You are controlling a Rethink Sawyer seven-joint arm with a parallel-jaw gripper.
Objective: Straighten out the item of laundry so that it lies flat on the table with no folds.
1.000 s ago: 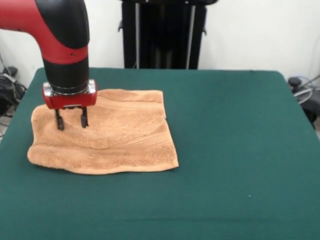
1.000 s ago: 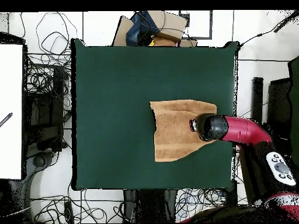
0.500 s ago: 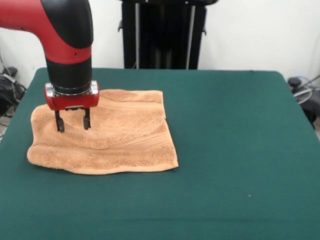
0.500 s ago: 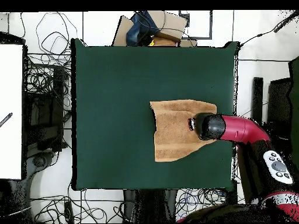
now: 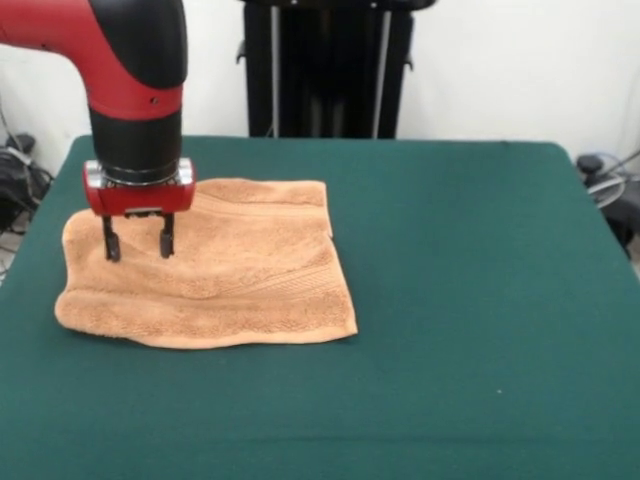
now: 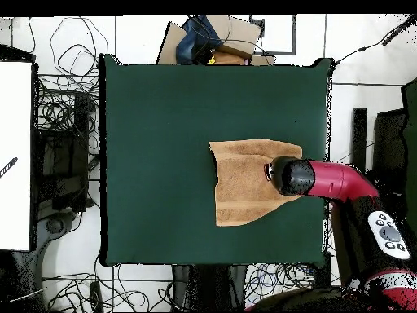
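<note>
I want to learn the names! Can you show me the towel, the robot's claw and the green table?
towel (image 5: 250, 275): front view, on its middle.
gripper (image 5: 135, 243): front view, midway between its open fingertips.
table (image 5: 480, 300): front view, on bare green cloth.

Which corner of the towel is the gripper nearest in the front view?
The far left corner of the towel: the open gripper hangs just above it, while the other three corners lie well clear of it on the table.

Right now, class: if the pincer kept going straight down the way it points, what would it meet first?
The pincer, open and pointing down, would first meet the towel lying on the table. Whether its tips already touch the cloth is unclear.
</note>
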